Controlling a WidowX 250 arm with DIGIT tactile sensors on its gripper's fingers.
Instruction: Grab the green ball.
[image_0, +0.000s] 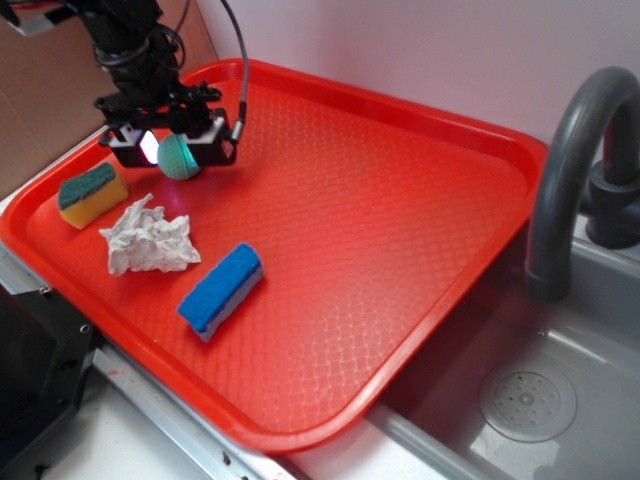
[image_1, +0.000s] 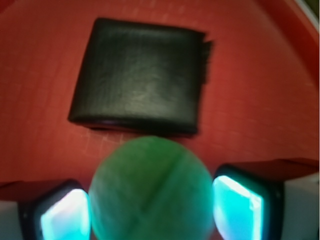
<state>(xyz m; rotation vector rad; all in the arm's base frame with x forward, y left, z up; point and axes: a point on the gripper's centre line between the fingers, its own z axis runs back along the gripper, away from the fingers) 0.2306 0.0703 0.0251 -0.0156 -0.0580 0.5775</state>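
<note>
The green ball (image_0: 181, 158) is a small mint-green ribbed sphere at the far left of the red tray (image_0: 400, 200). My gripper (image_0: 178, 150) comes down on it from above, and the fingers press on it from both sides. In the wrist view the ball (image_1: 150, 190) fills the space between the two glowing pads (image_1: 65, 215), touching the left one and meeting the right one. The gripper (image_1: 150, 212) is shut on the ball.
A yellow sponge with a dark green top (image_0: 90, 194), a crumpled white paper (image_0: 148, 238) and a blue sponge (image_0: 222, 288) lie on the tray's left side. A black flat rectangle (image_1: 140, 77) lies just beyond the ball. A grey faucet (image_0: 570, 160) and a sink (image_0: 530, 400) stand to the right.
</note>
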